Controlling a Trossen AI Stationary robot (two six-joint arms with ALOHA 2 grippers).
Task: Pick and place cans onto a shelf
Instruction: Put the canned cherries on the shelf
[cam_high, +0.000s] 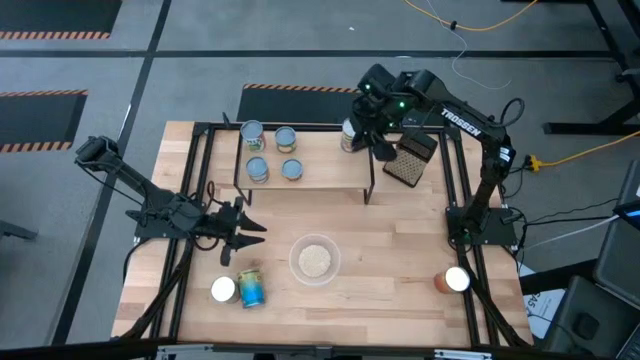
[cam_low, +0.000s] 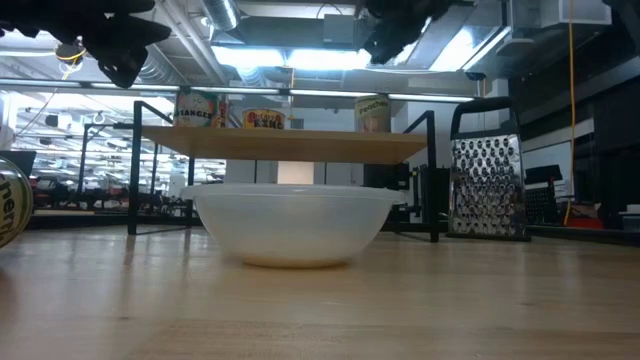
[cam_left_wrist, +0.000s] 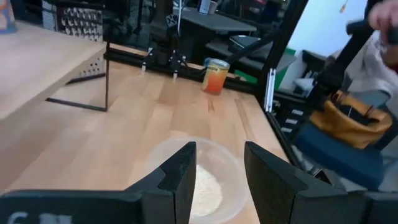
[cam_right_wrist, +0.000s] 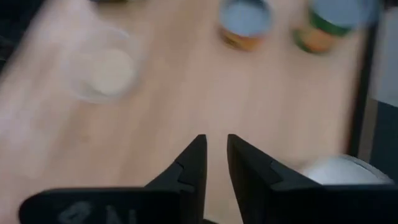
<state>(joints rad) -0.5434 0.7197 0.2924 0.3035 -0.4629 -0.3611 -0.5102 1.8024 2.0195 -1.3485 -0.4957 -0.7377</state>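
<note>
The light-wood shelf (cam_high: 318, 160) carries four cans at its left (cam_high: 251, 131) (cam_high: 285, 137) (cam_high: 257, 170) (cam_high: 291, 169) and a white-topped can (cam_high: 349, 135) at its far right corner. My right gripper (cam_high: 376, 143) hovers over that corner just right of this can; in the right wrist view (cam_right_wrist: 216, 146) its fingers stand narrowly apart and empty, with the can's white top (cam_right_wrist: 339, 171) beside them. My left gripper (cam_high: 245, 232) is open and empty above the table, left of the bowl. Three cans remain on the table: a white-topped one (cam_high: 223, 290), a blue-green one lying on its side (cam_high: 250, 288), and an orange one (cam_high: 455, 280).
A clear bowl of pale grains (cam_high: 314, 260) stands mid-table, just ahead of my left gripper (cam_left_wrist: 214, 163). A dark grater (cam_high: 410, 160) stands right of the shelf. A black frame rims the table. A person's sleeve (cam_left_wrist: 385, 43) shows beyond the right edge.
</note>
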